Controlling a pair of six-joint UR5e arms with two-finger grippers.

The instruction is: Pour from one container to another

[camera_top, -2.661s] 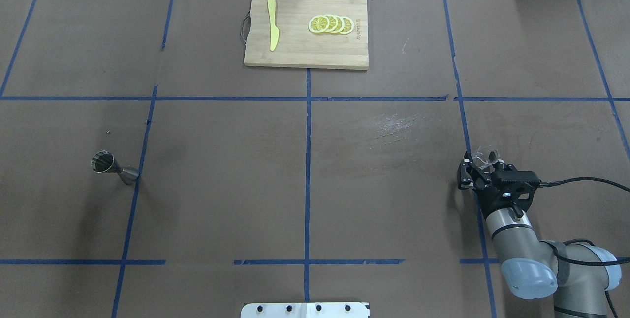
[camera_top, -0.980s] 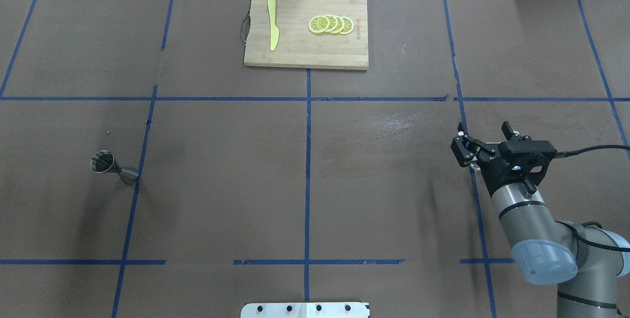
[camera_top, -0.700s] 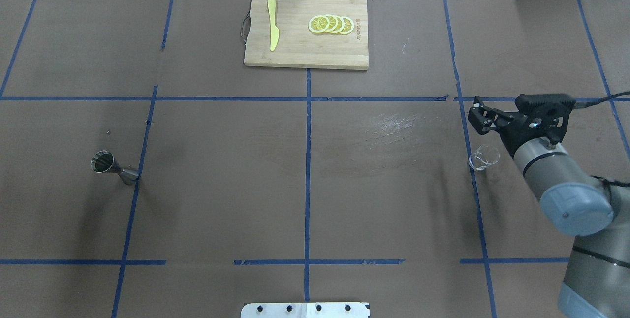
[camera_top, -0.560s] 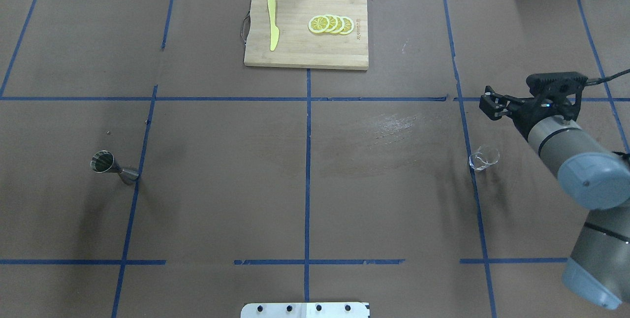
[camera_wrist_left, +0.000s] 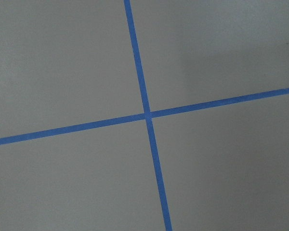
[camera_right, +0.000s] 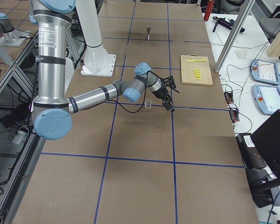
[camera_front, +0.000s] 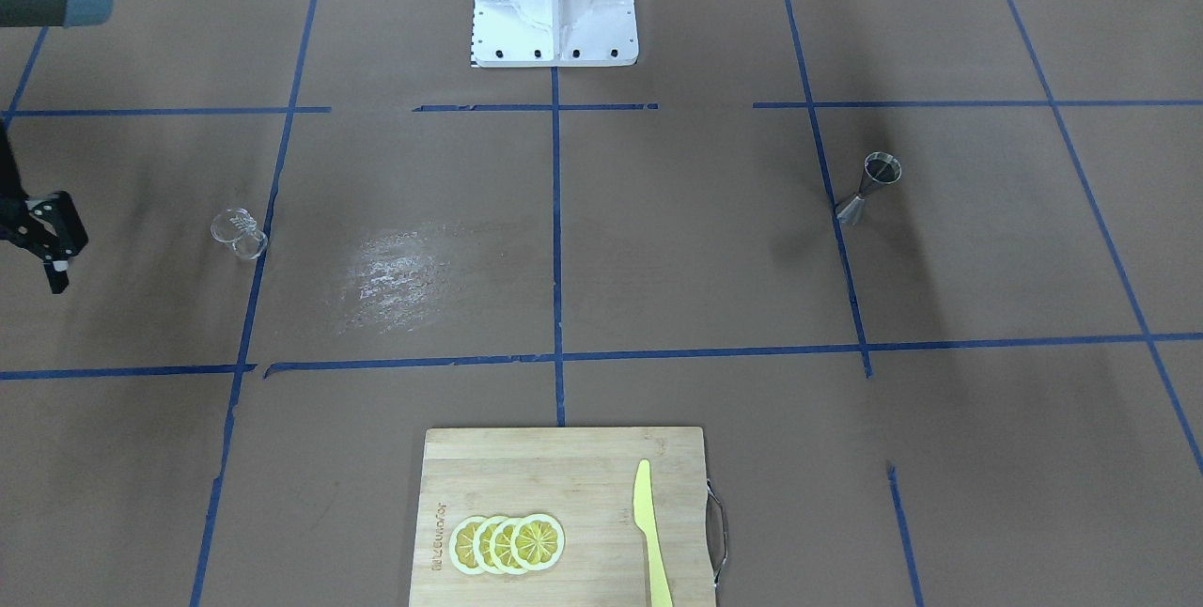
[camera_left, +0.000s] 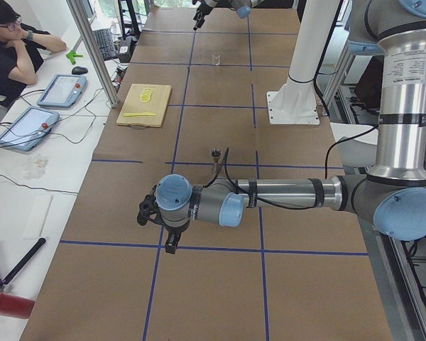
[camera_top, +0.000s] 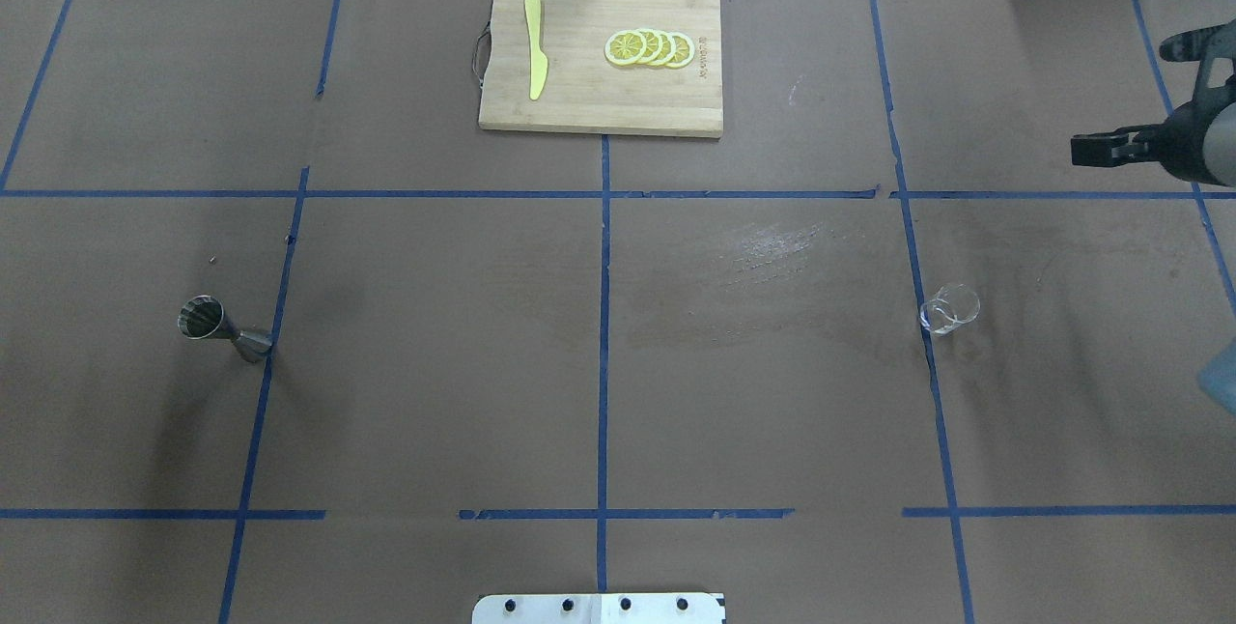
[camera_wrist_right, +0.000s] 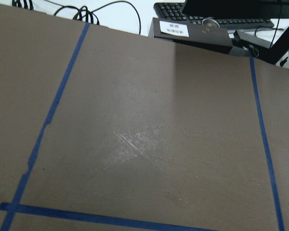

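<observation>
Cutting board (camera_top: 599,93) with lemon slices (camera_top: 649,47), yellow knife (camera_top: 534,46)

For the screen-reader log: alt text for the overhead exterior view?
Clear glass cup stands alone right of centre on the brown table, right gripper apart at the right edge. Steel jigger stands far left; cutting board with lemon slices and yellow knife at the far side.

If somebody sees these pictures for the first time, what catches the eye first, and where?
On the brown table, at the edge far from the robot, a pale wooden cutting board stands out, with four yellow lemon slices and a yellow knife on it. Nearer, a small clear glass cup stands alone on the robot's right and a silver hourglass-shaped steel jigger on its left, far apart.
</observation>
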